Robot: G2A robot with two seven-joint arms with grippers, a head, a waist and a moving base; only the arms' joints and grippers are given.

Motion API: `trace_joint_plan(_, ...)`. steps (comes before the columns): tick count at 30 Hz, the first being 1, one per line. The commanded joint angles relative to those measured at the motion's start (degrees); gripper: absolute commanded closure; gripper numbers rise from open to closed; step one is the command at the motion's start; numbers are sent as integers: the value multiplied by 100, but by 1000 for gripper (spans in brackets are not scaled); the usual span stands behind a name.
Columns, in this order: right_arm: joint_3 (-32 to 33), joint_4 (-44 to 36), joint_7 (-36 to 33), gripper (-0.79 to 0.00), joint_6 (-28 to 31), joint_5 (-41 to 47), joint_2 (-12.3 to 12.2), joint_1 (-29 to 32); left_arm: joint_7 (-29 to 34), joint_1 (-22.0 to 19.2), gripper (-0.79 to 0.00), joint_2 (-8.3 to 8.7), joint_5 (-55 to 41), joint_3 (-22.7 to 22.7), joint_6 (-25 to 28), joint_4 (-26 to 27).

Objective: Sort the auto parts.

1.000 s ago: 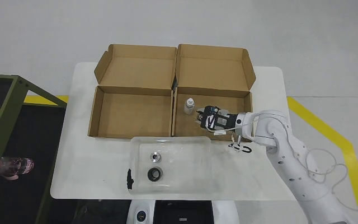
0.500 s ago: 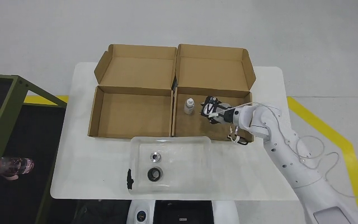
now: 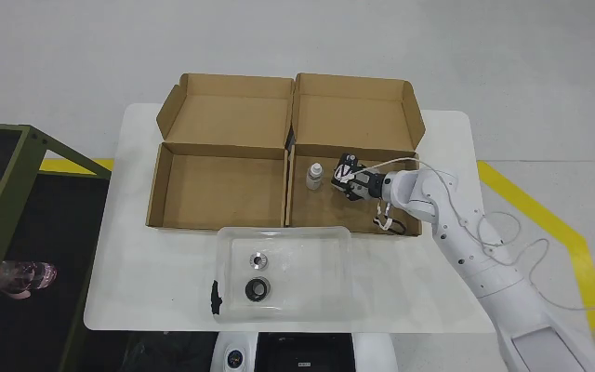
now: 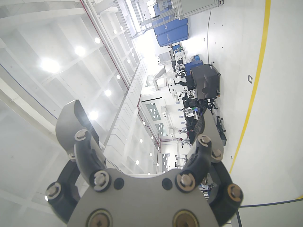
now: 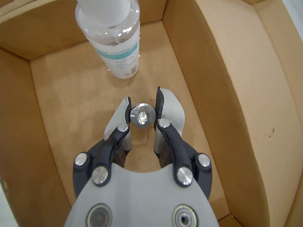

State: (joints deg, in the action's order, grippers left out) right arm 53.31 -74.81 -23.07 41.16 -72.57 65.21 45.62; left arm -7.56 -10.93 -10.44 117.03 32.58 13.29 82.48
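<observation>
Right gripper (image 5: 143,107) pinches a small shiny round metal part (image 5: 142,118) across its rim, inside the right-hand brown cardboard box (image 5: 213,72) near its left wall; it looks stiff, smooth, probably slippery, so the rim grip suits

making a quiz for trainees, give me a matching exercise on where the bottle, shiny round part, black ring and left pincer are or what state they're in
1 bottle
2 shiny round part
3 black ring
4 left pincer

a in the clear tray
b open, gripping nothing
c clamped in the right pincer
d upright in a cardboard box

Pairs: 1-d, 2-c, 3-a, 4-b
</observation>
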Motion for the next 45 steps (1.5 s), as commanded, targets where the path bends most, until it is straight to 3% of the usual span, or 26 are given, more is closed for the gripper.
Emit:
trace_joint_plan(1,-33,53,42,-200,-13,5,18,-27,0,0,-785,0,0,0,0,0)
trace_joint_plan(4,-25,22,95,-311,-35,11,24,-28,0,0,-785,0,0,0,0,0)
trace_joint_plan(12,380,-697,175,-372,-87,40,-93,342,0,0,-785,0,0,0,0,0)
trace_joint_plan(27,1185,-2828,566,-385,-82,100,-330,1564,0,0,-785,0,0,0,0,0)
trace_joint_plan(35,976,-3536,668,-400,-23,69,-329,1899,0,0,-785,0,0,0,0,0)
trace_joint_plan(45,363,-3581,683,-385,50,-43,-237,1779,0,0,-785,0,0,0,0,0)
